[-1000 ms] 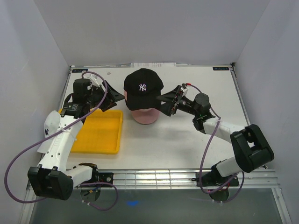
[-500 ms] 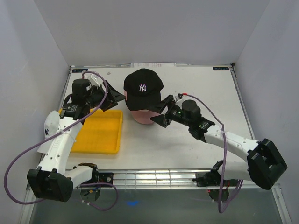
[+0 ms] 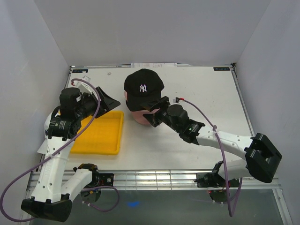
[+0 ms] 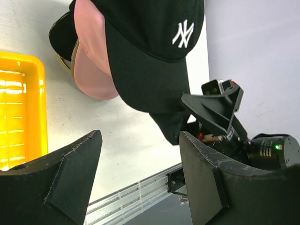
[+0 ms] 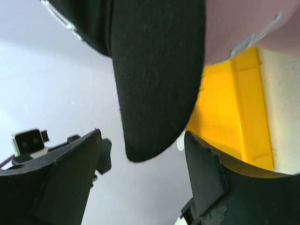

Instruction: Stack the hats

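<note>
At least three hats stacked at desk [image 3: 211,93] centre, black cap [image 3: 143,87] atop pink cap [image 3: 136,117], another dark brim beside the pink one, white cap at left edge, likely yet to add; left fingers [image 4: 65,178] spread wide, empty; right fingers [image 5: 56,183] spread, straddling black brim, not gripping.

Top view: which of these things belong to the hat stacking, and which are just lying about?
Belong to the job:
- black fabric baseball cap with white NY logo, on top
- pink fabric baseball cap, under the black one
- white cap, at the left edge behind the left arm

Just lying about:
- yellow plastic tray, left of the caps, with nothing seen in it
</note>
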Motion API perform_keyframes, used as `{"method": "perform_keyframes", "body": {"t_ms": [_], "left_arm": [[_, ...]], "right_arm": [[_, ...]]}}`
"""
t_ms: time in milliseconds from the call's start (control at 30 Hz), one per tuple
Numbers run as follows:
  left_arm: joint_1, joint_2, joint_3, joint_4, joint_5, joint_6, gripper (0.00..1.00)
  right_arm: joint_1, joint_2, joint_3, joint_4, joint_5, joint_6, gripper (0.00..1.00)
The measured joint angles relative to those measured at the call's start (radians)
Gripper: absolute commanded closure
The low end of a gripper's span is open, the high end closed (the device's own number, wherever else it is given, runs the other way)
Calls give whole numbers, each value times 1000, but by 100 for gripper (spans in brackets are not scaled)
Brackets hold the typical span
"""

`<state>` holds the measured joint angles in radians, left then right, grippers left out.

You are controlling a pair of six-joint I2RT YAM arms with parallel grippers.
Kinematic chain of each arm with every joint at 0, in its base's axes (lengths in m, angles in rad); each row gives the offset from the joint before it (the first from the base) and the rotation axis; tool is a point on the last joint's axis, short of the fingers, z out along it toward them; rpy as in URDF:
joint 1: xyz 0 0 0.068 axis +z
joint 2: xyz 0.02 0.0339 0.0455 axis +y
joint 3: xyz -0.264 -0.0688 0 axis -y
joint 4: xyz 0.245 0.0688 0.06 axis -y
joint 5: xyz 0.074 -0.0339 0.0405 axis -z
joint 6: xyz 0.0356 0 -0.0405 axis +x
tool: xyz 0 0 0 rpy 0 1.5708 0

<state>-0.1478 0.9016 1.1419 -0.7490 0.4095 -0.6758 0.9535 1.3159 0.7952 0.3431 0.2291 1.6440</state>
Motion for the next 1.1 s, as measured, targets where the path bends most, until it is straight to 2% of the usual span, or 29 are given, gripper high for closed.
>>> {"method": "perform_keyframes", "body": {"t_ms": [267,500,600,800,1100], "left_arm": [[0,-29,-18,-21,1,6,23],[-1,-34,-37,-30,1,11,23],[-2,-35,-40,-33,1,14,23],[-3,-39,-46,-33,1,19,23],[-5,-42,-55,-37,-1,31,23]], "right_arm": [[0,50,2,24,92,51,35],[0,73,2,66,111,69,62],[0,72,2,80,114,76,69],[-3,72,10,88,113,77,81],[-23,72,35,111,96,65,91]]}}
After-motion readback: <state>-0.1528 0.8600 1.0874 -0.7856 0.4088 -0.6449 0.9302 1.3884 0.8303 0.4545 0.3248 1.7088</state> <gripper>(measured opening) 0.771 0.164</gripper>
